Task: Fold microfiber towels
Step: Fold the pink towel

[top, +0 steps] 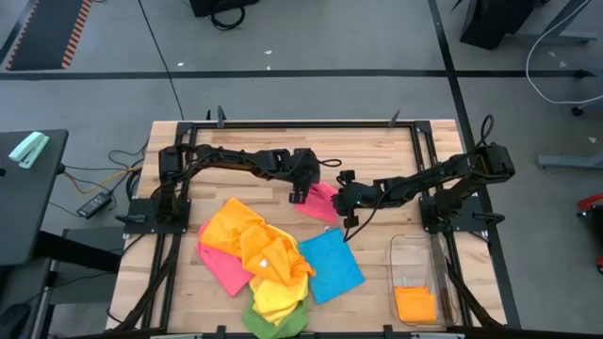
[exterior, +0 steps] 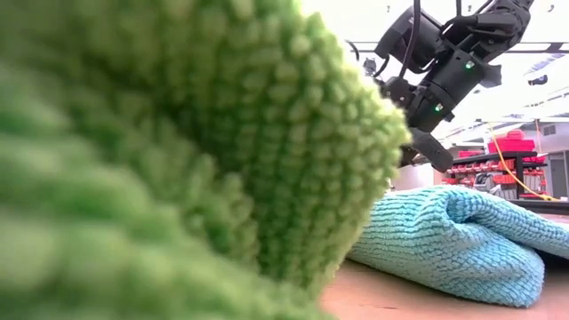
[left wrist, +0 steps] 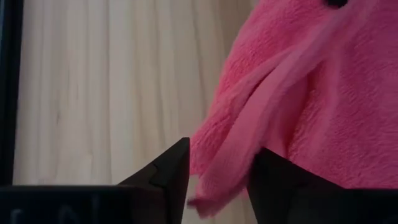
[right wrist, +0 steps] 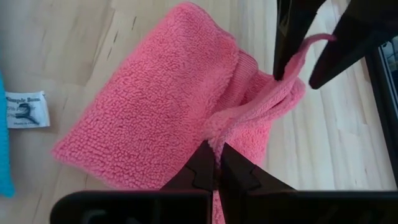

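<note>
Both grippers meet over a pink towel (top: pixel 320 201) at mid-table, behind the heap of orange, yellow, pink and green towels (top: pixel 259 259) and a flat blue towel (top: pixel 330 265). Right gripper (right wrist: pixel 216 168): jaws pinched closed on the pink towel's hem, apparently anchoring one corner. Left gripper (left wrist: pixel 217 174): jaws straddle the opposite edge with a visible gap; whether they grip it cannot be told. Two-point holds likely serve to spread the cloth for folding. An orange towel lies in the clear bin (top: pixel 426 247)
</note>
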Controlling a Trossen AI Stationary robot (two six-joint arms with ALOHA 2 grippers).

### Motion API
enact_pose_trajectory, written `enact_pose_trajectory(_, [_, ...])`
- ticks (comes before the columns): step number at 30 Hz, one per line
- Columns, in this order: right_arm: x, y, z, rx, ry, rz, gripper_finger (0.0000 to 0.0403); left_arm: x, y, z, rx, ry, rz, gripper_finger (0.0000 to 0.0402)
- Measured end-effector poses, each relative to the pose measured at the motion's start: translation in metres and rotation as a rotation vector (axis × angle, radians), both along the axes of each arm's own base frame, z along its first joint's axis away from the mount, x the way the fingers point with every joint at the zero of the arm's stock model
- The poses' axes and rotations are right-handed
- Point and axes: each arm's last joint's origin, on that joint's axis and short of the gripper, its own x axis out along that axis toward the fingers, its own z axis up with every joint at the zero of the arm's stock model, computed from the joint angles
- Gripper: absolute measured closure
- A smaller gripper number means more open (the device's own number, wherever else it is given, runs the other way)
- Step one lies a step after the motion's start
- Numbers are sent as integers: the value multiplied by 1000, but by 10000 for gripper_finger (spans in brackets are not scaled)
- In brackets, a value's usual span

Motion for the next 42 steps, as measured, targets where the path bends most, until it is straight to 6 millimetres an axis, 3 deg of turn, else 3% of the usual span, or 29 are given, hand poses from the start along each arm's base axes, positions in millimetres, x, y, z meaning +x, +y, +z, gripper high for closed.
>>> enact_pose_trajectory(12, [4,-3,11,-75,52,-109,388,3,1,5,39,-44,-35,391])
enact_pose_trajectory(22, [1,-5,16,-85,100,-180,388,-2,-1,26,69,-78,1,365])
enact_pose_trajectory(31, [-4,16,31,-13,49,-72,388,-4,-25,24,41,-13,-45,390])
enact_pose_trajectory(42, [-2,29,23,124,50,-23,388,-5,-58,21,-17,33,-103,365])
